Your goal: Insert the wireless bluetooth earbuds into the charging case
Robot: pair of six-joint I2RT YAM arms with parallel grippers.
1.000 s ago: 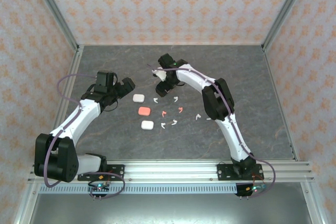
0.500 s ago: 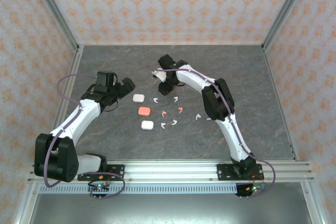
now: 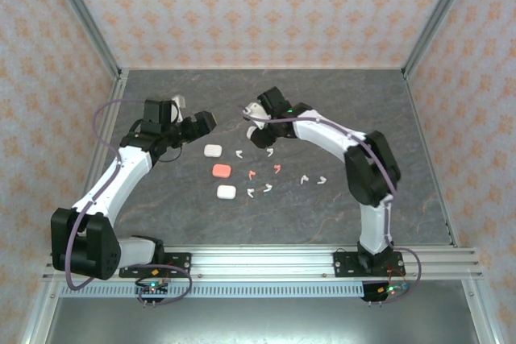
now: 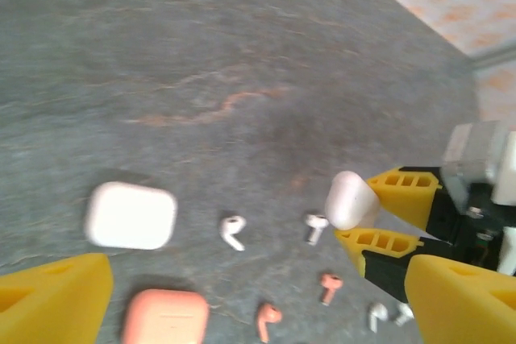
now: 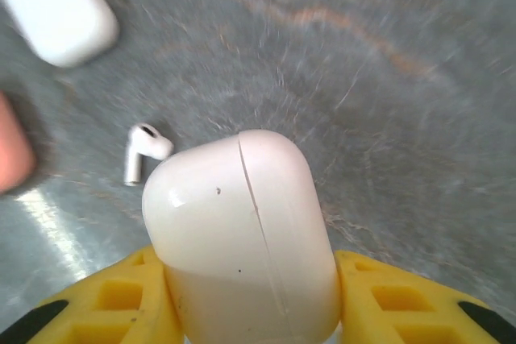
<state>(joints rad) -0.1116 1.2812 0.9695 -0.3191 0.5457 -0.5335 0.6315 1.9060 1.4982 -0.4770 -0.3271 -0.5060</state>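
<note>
Your right pincer (image 5: 256, 300) clamps a white case (image 5: 242, 231), its lid closed; your left pincer (image 3: 205, 121) hangs open. The earbuds (image 4: 232, 230) lie scattered on the table (image 3: 371, 110). Steady the case upright before opening it.

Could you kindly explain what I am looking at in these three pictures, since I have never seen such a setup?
These are two robot arms, a left arm and a right arm, bolted at the near edge of a grey table. Each ends in a two-finger tool. The wide picture looks down from above and behind them. The other two come from a small camera on each wrist, with that arm's own yellow fingers at the bottom. On the table lie a far white case, a salmon case, a near white case and eight tiny earbuds: six white earbuds and two salmon earbuds. The right tool is closed on a held white case. The left tool is open and holds nothing.
</note>
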